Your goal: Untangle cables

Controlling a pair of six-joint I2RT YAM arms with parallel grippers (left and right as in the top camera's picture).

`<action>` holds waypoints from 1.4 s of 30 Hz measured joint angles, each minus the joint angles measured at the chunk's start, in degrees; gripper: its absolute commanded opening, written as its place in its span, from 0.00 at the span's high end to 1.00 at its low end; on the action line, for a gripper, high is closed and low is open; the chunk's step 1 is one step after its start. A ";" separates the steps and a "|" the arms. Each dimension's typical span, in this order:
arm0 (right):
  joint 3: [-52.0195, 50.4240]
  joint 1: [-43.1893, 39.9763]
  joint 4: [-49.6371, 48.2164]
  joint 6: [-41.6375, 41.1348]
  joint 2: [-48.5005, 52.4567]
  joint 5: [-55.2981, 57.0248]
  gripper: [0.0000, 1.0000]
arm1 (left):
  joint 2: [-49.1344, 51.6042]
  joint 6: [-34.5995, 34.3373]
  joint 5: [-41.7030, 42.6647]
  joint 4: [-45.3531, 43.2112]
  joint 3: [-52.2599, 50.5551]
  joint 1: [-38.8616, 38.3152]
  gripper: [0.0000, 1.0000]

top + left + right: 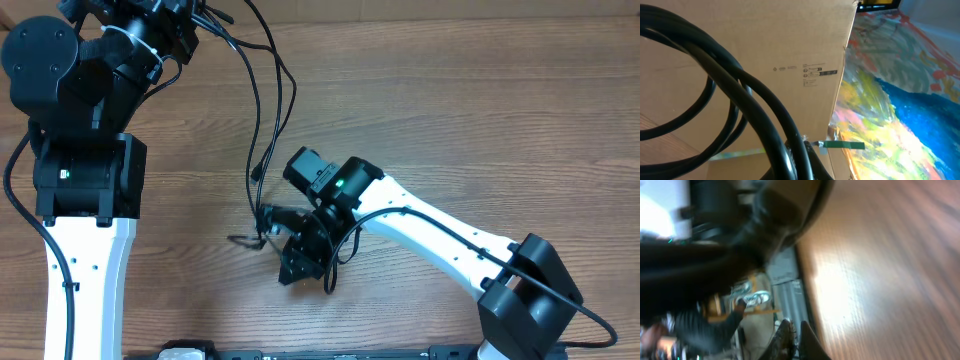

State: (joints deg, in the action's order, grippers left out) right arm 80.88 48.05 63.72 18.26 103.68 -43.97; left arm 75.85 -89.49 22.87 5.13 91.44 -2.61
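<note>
From upper left to centre of the overhead frame run the thin black flexible cables (262, 125). They look light, limp and quick to snag, so grip beside a stiff plug tip. The right gripper (270, 222) is at their lower end and the left gripper (190, 22) at their top. Both are closed, or nearly so.

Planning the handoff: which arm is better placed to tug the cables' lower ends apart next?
Right, probably. The right gripper sits at the lower ends of the thin black cords; the left gripper is far up at their top.
</note>
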 measured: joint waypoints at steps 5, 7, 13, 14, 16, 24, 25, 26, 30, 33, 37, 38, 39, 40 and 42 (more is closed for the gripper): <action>0.00 -4.39 -0.02 -15.54 0.00 13.77 0.13 | 0.00 0.94 0.04 0.15 0.00 0.00 0.96; 0.00 -7.02 -0.15 -21.40 0.00 18.12 0.08 | 0.00 1.01 0.04 0.48 0.00 0.00 0.96; 0.00 -14.71 -2.86 -33.64 0.00 22.29 0.04 | 0.00 1.14 0.07 1.03 0.00 0.00 0.96; 0.00 -15.63 -4.42 -33.77 0.00 21.07 0.04 | 0.00 1.14 0.09 1.05 0.00 0.00 0.96; 0.00 -16.46 -7.63 -32.72 0.00 17.81 0.04 | 0.00 1.14 0.26 1.07 0.00 0.00 0.96; 0.00 -14.67 -25.11 -30.88 0.00 9.49 0.17 | 0.02 1.16 0.46 4.09 0.00 -0.02 0.96; 0.00 -14.58 -27.17 -31.54 0.00 9.73 0.17 | 0.02 1.14 0.46 4.39 0.00 -0.02 0.96; 0.00 -14.56 -29.07 -32.85 0.00 10.49 0.17 | 0.02 1.16 0.48 4.44 0.00 -0.02 0.96; 0.00 -14.64 -35.34 -36.17 0.00 13.86 0.26 | 0.02 1.14 1.20 4.50 0.00 -0.02 0.96; 0.00 -14.62 -38.14 -37.29 0.00 15.13 0.41 | 0.02 1.14 1.97 4.50 0.00 -0.26 0.95; 0.00 -14.16 -38.95 -38.27 0.00 16.46 0.56 | 0.02 1.11 2.45 4.46 0.00 -1.38 0.96; 0.00 -13.84 -38.97 -38.42 0.00 17.18 0.60 | 0.02 1.09 2.51 4.37 0.00 -1.66 0.96; 0.00 -13.53 -38.95 -38.53 0.00 17.81 0.62 | 0.02 1.07 2.64 4.31 0.00 -2.05 0.96; 0.00 -13.20 -38.97 -38.66 0.00 18.62 0.64 | 0.02 1.05 2.71 4.26 0.00 -2.43 0.96; 0.00 -12.68 -39.12 -38.91 0.00 20.31 0.67 | 0.02 0.94 3.02 4.26 0.00 -3.26 0.96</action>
State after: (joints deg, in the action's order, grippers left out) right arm 80.88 35.38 24.60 -20.64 103.68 -23.66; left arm 75.88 -88.55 25.89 9.39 91.44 -5.87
